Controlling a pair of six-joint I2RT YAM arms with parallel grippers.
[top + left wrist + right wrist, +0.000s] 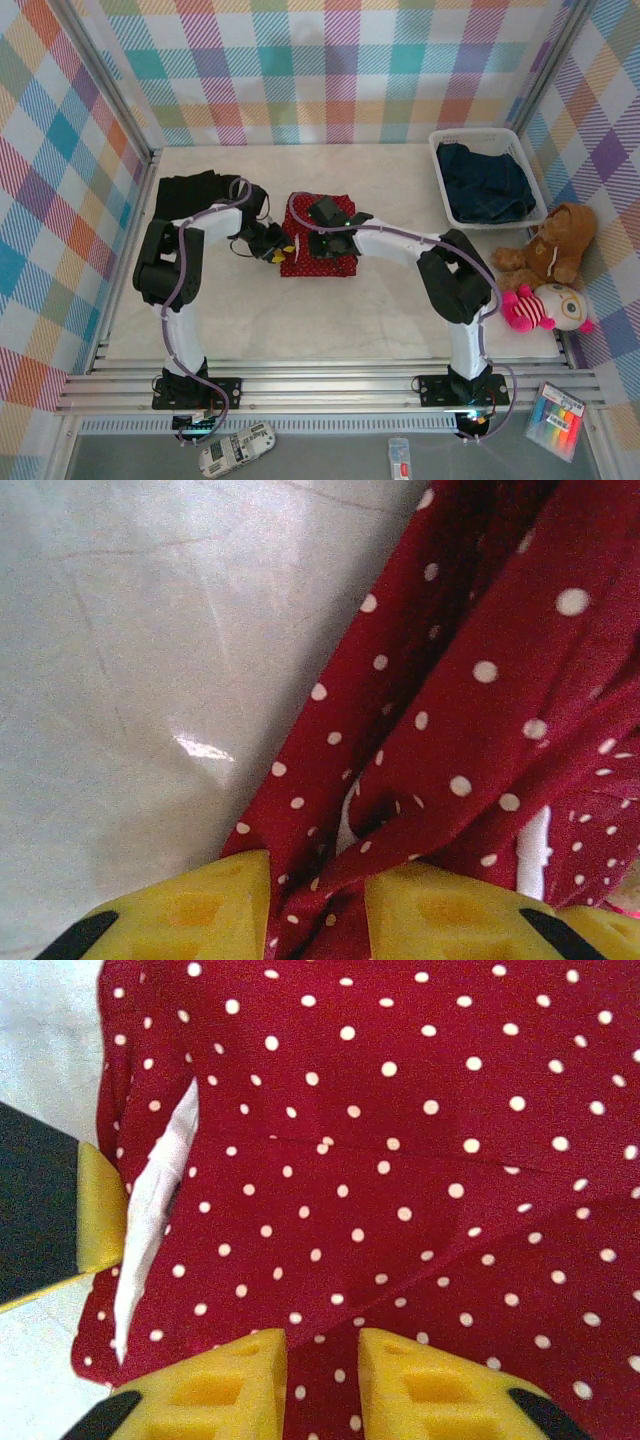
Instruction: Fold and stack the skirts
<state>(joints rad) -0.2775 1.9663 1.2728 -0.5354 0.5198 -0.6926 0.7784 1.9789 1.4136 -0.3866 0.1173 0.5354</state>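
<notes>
The limp, dark red white-dotted cloth skirt is lying mid-bench, best taken by its edges. One bunched edge is between the jaws of the part-open left pincer. Whether the narrowed right pincer is gripping cannot be told.

White-and-black arms — lilac cables, waffled yellow fingertips.

A white slatted basket sits at the far right of the pale table. Along the right edge is a brown teddy bear, with a pink plush doll touching it on the near side.
</notes>
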